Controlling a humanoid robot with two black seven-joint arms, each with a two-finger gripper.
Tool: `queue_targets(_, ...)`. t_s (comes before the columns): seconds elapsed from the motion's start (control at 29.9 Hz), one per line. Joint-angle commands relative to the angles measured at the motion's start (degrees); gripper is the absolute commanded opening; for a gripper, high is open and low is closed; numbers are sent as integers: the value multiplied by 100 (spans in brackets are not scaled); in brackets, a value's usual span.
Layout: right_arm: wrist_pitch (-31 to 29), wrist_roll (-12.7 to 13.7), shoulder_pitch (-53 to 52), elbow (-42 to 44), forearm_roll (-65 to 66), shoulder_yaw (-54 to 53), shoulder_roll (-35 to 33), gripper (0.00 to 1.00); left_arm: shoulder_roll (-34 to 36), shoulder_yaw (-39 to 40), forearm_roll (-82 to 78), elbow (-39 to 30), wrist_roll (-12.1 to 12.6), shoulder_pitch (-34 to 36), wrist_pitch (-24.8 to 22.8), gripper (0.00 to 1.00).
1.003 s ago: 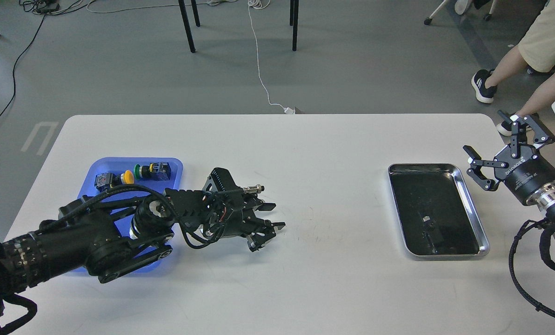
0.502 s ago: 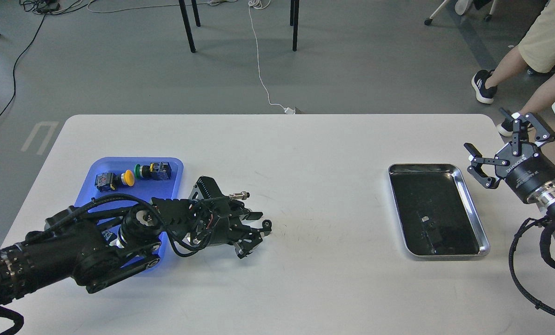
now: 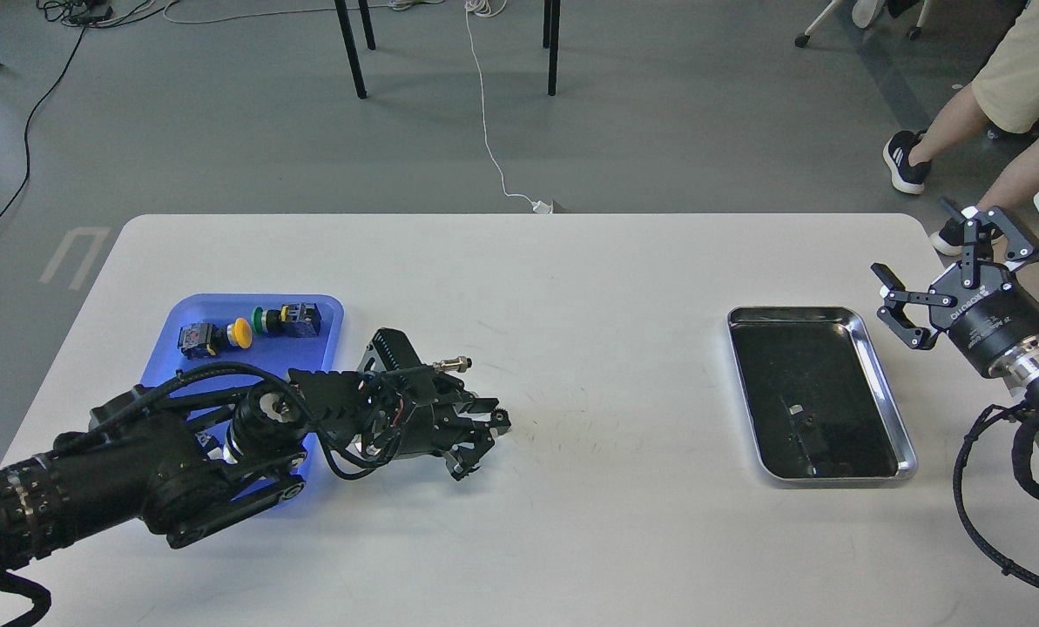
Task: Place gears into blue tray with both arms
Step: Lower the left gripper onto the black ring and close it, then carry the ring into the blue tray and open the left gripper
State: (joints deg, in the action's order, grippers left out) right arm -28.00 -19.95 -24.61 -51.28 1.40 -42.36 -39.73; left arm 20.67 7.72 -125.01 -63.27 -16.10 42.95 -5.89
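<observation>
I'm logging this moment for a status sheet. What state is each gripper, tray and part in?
left gripper: low over the table, a gear at its fingertips; closure unclear
right gripper: open, empty, raised beside the steel tray
blue tray: holds at least two push-button switches, partly covered by the left arm
steel tray: no gears visible inside

My left arm (image 3: 162, 461) hides the blue tray's (image 3: 327, 306) near half; the right arm (image 3: 1020, 418) is cut off by the edge.
</observation>
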Motion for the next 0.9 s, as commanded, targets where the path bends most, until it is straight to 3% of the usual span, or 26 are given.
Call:
queue_targets(0.0,0,0,-8,4,9,0,0,99,-46,10,1,7,11,3,1,33)
queue_targets(0.1,0,0,-26,4,9,0,9,99,-55,10,1,7,2,3,1,31)
queue_targets(0.3,0,0,-52,22,9,-44,9,99,-28,1,1,16,-33,3,-8,13)
queue_targets(0.5,0,0,-70,13,9,-71,0,99,103,132,1,-71,-59,29,9,12)
queue_targets(0.74,0,0,-70,31,9,-211,-18,99,1683,801,871,-1626,-33,3,53,13)
queue_targets(0.87,0,0,-70,13,9,-220,-9,99,2808,889,1119,-1830,-86,-6,71,13)
